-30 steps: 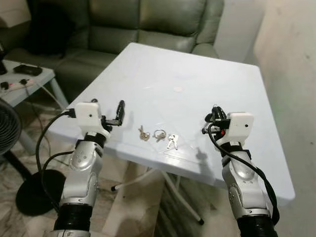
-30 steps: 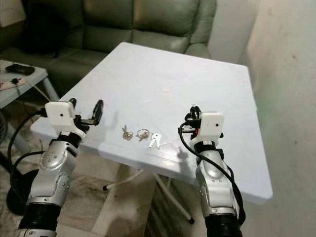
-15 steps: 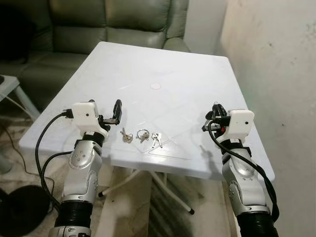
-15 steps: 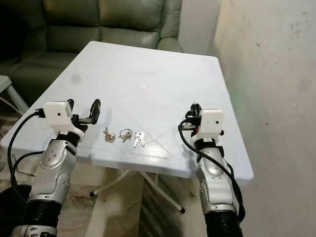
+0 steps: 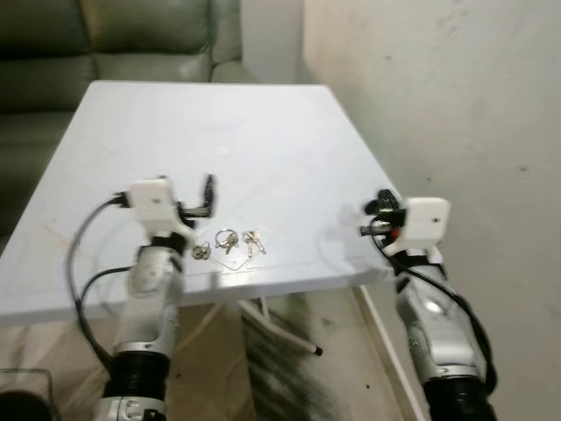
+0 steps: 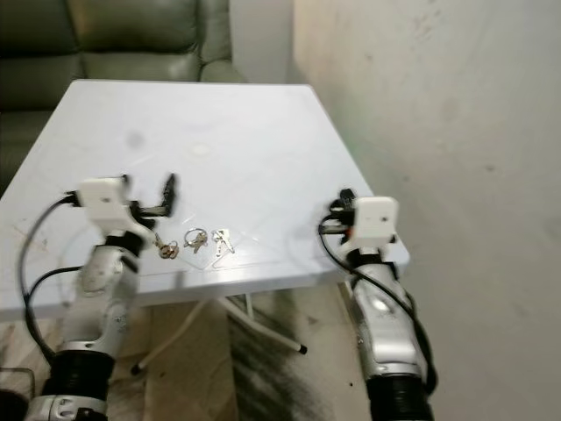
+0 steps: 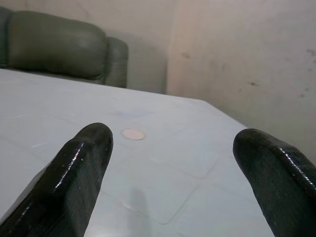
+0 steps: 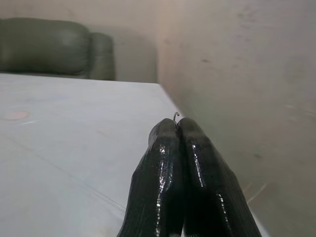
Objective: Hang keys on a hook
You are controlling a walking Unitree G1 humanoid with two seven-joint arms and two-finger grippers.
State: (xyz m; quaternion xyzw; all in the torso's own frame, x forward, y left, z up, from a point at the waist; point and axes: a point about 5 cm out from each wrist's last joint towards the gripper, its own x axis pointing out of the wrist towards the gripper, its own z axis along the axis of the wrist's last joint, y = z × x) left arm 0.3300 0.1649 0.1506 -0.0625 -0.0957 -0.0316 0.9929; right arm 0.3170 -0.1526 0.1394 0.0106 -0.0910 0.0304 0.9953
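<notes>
The camera has swung toward the robot's right since the earlier frames: the sofa (image 5: 105, 35) has slid off toward the upper left and the bare plaster wall (image 5: 438, 96) now takes up the right side, while the keys lie on the white table (image 5: 193, 123) as before, near its front edge.

Both silver forearms are raised from below, wrists well above the tabletop. The left gripper (image 5: 208, 195) is held over the table's front left part, its black fingers (image 7: 74, 177) spread wide apart, pointing across the table toward the sofa. The right gripper (image 5: 379, 207) hovers at the table's front right corner, its fingers (image 8: 173, 173) pressed together on a small wire hook (image 8: 176, 115); it shows just past their tips.

The keys (image 5: 226, 242) lie flat on the table just in front of and slightly right of the left gripper, apart from it and well apart from the right one. The bunch is strung out along the table's front edge: a darker key on the left, a ring in the middle, two silver keys on the right with blades pointing toward the robot.
</notes>
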